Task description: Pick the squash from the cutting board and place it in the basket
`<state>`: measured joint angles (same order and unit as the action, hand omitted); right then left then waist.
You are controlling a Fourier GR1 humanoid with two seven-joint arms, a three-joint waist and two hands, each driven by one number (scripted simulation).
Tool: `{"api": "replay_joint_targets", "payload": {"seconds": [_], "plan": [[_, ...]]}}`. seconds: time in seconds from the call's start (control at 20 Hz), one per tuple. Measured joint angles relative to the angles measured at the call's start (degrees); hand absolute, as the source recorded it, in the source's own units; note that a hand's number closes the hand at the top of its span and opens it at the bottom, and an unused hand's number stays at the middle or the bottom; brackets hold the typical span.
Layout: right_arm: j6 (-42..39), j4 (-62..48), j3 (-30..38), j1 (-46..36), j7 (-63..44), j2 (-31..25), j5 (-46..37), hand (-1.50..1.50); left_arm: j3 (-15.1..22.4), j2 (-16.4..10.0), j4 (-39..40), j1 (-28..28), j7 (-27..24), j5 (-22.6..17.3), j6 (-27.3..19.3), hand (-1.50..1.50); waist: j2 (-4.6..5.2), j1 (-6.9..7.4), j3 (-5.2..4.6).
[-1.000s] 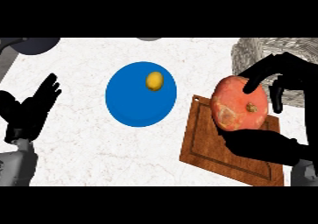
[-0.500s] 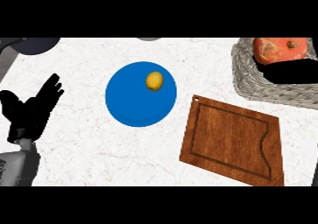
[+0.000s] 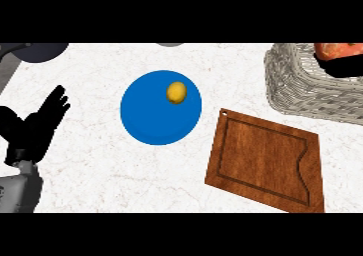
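Down at the lower left edge, the grey left forearm [image 3: 14, 192] comes up onto the white, faintly veined counter [image 3: 88, 165], and the left hand [image 3: 30, 131] rests above it near the left edge, fingers straight and spread, pointing up and holding nothing. To the right, nearer the lower edge, lies the wooden cutting board [image 3: 265, 160], turned at an angle with one corner toward the plate; its grooved top is bare. Farther out, just beside that corner, sits the blue plate [image 3: 156, 120], and a small yellow piece of food [image 3: 176, 92] lies on its far right part. Beyond the board, at the upper right, stands the woven basket [image 3: 306, 90], partly cut by the right edge. The squash [image 3: 339, 49], orange-red, shows within the basket's rim at the very top right, well apart from the board. The right hand [image 3: 350, 66] appears as a black shape touching the squash's lower side; whether it grasps the squash cannot be told. A dark grey round object [image 3: 44, 50] sits at the far left.
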<state>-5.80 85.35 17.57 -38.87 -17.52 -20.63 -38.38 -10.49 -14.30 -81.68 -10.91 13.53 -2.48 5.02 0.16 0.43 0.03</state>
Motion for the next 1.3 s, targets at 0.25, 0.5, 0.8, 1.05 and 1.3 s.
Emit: {"api": "replay_joint_targets", "payload": {"seconds": [0.25, 0.5, 0.8, 1.05, 1.3], "plan": [[4.51, -8.67, 1.58, -0.64, 6.28, -0.56, 1.71, 1.50, -0.64, -0.35, 0.09, -0.66, 0.55, -0.46, 0.43, 0.00, -0.04, -0.02, -0.01], [11.74, -16.72, 4.79, -1.22, 9.38, -0.99, 1.46, -1.50, -0.12, 0.29, 1.40, -1.40, -0.10, 0.56, -0.20, 0.00, 0.07, 0.06, -0.01], [15.53, -30.81, 6.45, -6.06, 14.76, -4.11, 2.48, -1.50, 0.18, 0.47, 0.23, -1.75, 0.98, 0.81, -0.37, 0.00, 0.07, 0.32, 0.00], [15.78, -36.21, 7.88, -7.53, 21.84, -5.62, 6.29, -1.50, -0.64, 0.00, 2.21, -1.65, -1.08, 0.52, 0.56, 0.00, 0.07, 0.20, 0.01], [17.14, -37.96, 13.07, -10.45, 20.49, -7.22, 11.71, -1.50, -0.58, 0.16, 2.28, -2.21, -0.55, 0.91, -0.04, 0.00, 0.00, 0.01, 0.00]]}}
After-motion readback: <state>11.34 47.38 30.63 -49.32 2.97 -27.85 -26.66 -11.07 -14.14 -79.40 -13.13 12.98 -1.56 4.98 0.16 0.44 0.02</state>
